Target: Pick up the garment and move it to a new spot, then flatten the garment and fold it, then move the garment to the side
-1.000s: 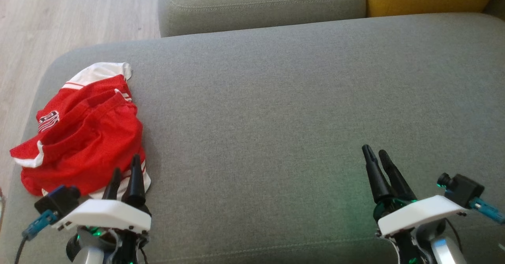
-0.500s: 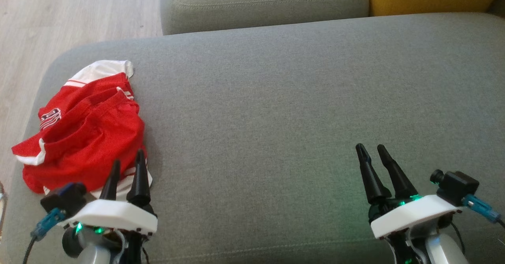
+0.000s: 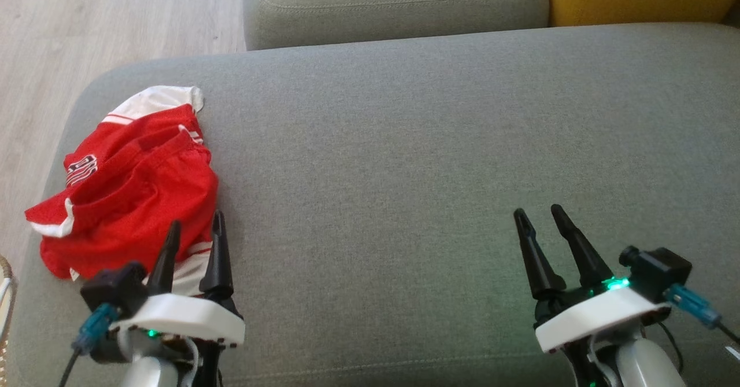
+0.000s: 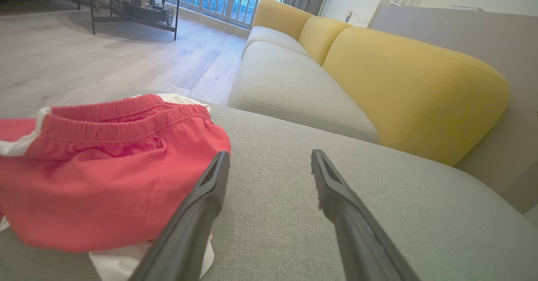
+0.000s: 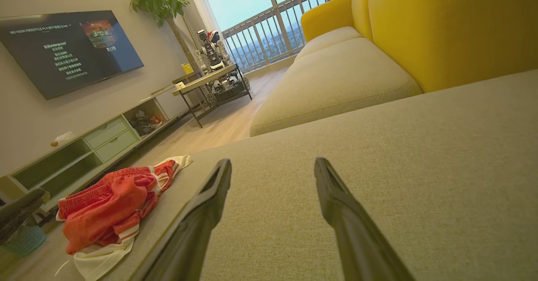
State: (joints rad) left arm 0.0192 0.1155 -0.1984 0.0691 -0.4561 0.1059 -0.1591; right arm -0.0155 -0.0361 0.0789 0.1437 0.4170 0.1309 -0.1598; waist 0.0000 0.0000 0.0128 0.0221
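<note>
**Left arm closest to the heap, jaws spread**

Since a second ago the whole head view has slid slightly toward 3 o'clock, so the camera has turned. Measured against the fabric, the left gripper (image 3: 196, 219) has hardly moved sideways but has risen a little over the heap's near edge. The right gripper (image 3: 537, 209) has drifted a little toward 9 o'clock.

The crumpled red mesh garment with white trim (image 3: 133, 196) lies at the 9 o'clock end of the grey fabric sofa cushion (image 3: 404, 144), not yet lifted. Its long axis runs roughly from 7 to 1 o'clock, with the white hem nearest the robot.

Both grippers are released and hold nothing. In the left wrist view the left gripper (image 4: 270, 154) straddles the garment's (image 4: 105, 197) right border: one finger sits over red cloth and the other over bare cushion. Whether that finger touches the cloth cannot be told.

The bulk of the garment lies at about 10 o'clock from the left fingertips. The right gripper stands well apart, with the garment (image 5: 105, 214) at its 9 o'clock, so the pick probably falls to the left arm, shifting toward 10 o'clock.
</note>
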